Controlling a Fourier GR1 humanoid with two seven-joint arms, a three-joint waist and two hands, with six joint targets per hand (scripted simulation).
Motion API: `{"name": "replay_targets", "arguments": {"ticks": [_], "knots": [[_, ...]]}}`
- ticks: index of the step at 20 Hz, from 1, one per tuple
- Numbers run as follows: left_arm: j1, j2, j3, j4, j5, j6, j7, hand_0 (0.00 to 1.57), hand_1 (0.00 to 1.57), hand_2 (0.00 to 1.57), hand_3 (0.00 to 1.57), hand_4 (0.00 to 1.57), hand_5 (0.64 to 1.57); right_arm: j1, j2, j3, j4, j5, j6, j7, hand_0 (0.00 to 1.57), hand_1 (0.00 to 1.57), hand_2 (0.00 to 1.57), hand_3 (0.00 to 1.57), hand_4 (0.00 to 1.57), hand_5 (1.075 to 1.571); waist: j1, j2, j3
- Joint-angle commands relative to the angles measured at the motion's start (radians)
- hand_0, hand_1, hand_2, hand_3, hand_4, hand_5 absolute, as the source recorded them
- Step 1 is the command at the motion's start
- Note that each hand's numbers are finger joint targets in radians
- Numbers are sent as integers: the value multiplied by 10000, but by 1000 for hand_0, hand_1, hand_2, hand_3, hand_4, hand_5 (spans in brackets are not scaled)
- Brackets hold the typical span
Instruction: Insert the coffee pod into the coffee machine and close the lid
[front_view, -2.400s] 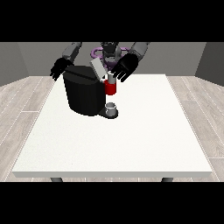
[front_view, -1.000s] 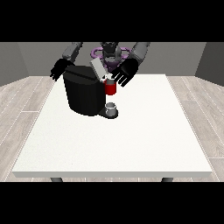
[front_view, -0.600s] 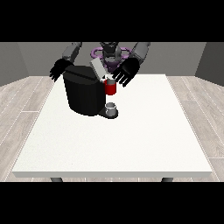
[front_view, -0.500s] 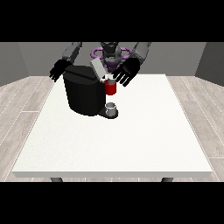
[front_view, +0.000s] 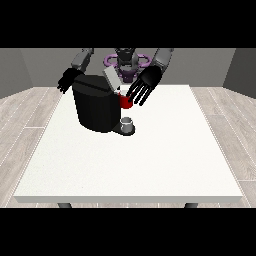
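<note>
At view's left, hand at the view's left (front_view: 67, 80) hangs behind the upper corner of the coffee machine (front_view: 97, 105); fingers point down, spread and relaxed, holding nothing. Machine stands on the white table (front_view: 150, 160), black body, grey lid (front_view: 111, 79) tilted up and open. Small grey cup (front_view: 128, 123) sits on the machine's base, contents not discernible. Red thing at the machine (front_view: 125, 101) shows just right of the body. Hand at the view's right (front_view: 145, 84) hovers over it, fingers straight and splayed downward, tips near the red thing; contact cannot be told. Coffee pod not discernible. Versus 0.5 s ago: hand at the view's right has moved lower, the other about where it was.
</note>
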Motion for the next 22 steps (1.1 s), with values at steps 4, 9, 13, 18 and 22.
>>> {"name": "replay_targets", "arguments": {"ticks": [4,9,13,18,22], "knots": [[215,62,-37,-208,-38,-377,-382,0,0,0,0,0,1571,172,-103,-459,665,-133,-115,-451,0,0,0,0,338,1571,516,-186,-8],[-122,-55,145,-171,9,-680,343,0,0,0,0,0,1571,294,-115,-293,603,-159,100,-378,0,0,0,0,424,1571,322,-725,-9],[773,-180,97,-384,-49,-308,-101,0,0,0,0,0,1571,871,-108,-374,726,-239,136,-473,0,0,0,0,392,1571,649,-1114,-11],[1319,-1670,1021,-590,1287,-176,379,0,0,0,0,0,1571,1125,-4,-535,1133,-307,17,-616,0,0,0,0,387,1571,1322,-1913,-14],[2021,-2156,2279,-582,2819,-341,44,0,0,0,0,249,1571,1758,-67,-706,1006,-401,-107,-248,0,0,0,0,424,1571,1693,-3002,-27]]}}
